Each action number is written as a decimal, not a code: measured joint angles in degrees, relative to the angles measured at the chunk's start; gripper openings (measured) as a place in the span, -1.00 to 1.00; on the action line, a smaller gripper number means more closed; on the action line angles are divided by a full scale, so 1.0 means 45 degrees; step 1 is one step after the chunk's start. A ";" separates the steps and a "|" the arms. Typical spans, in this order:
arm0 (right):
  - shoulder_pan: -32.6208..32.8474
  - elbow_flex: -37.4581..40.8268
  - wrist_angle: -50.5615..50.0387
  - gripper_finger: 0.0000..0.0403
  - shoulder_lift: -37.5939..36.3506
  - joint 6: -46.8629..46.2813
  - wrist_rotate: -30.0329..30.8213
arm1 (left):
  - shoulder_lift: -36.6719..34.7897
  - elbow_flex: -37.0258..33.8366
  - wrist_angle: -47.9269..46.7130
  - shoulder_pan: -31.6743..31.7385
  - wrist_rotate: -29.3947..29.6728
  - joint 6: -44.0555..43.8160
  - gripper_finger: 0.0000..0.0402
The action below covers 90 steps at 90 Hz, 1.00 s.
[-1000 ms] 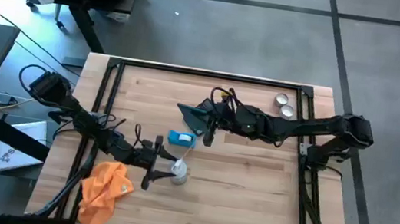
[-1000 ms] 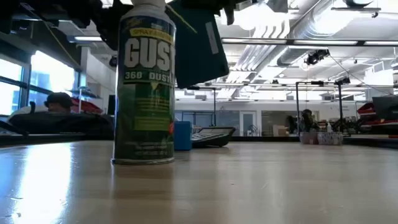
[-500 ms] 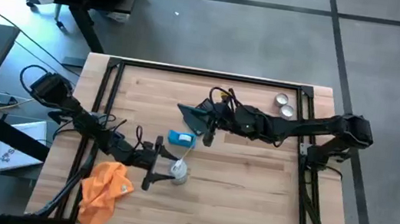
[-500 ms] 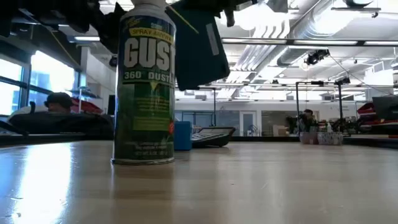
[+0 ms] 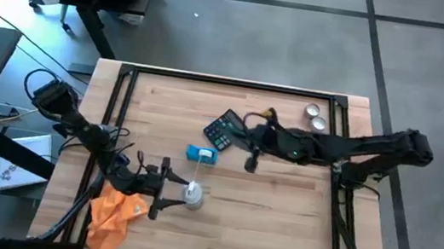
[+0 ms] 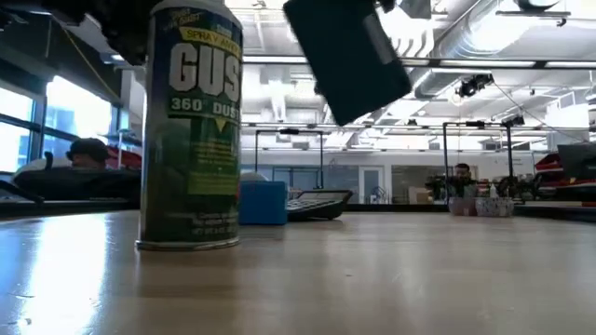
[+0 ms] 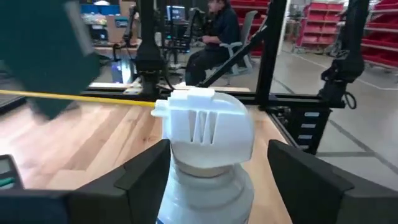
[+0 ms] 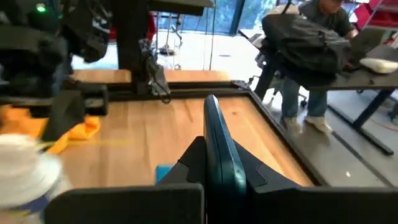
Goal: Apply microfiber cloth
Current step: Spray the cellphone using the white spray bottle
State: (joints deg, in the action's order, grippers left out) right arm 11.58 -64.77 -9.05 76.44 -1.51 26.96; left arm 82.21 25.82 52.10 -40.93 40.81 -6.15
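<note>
Left tool (image 5: 169, 188) is open around duster can (image 5: 192, 193); right tool (image 5: 238, 133) pinches flat teal item above wooden table (image 5: 279, 209).

Wooden table (image 5: 278, 218): orange cloth (image 5: 114, 213), blue box (image 5: 199, 154), duster can (image 6: 189, 130).

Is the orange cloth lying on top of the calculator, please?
No, the orange cloth lies at the table's near left edge, well apart from the calculator.
</note>
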 joint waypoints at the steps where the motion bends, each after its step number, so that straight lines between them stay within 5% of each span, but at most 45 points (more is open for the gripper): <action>1: 0.0076 -0.0001 -0.0108 -1.00 -0.0032 -0.0072 0.0004 | -0.0003 0.0000 -0.0012 -0.0037 0.0071 0.0003 0.20; 32: 0.1870 -0.0005 -0.1375 -1.00 0.0574 -0.1504 0.1038 | -0.0033 0.0001 -0.0109 -0.0624 0.1867 -0.0081 0.18; 90: 0.1033 -0.0005 -0.0603 -1.00 0.1064 -0.2004 0.0971 | -0.0018 0.0010 -0.0450 0.0616 -0.0042 -0.0401 0.47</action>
State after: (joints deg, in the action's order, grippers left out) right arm 16.22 -64.79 -11.76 81.23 -10.52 31.33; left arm 82.13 25.87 50.08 -38.16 40.62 -7.95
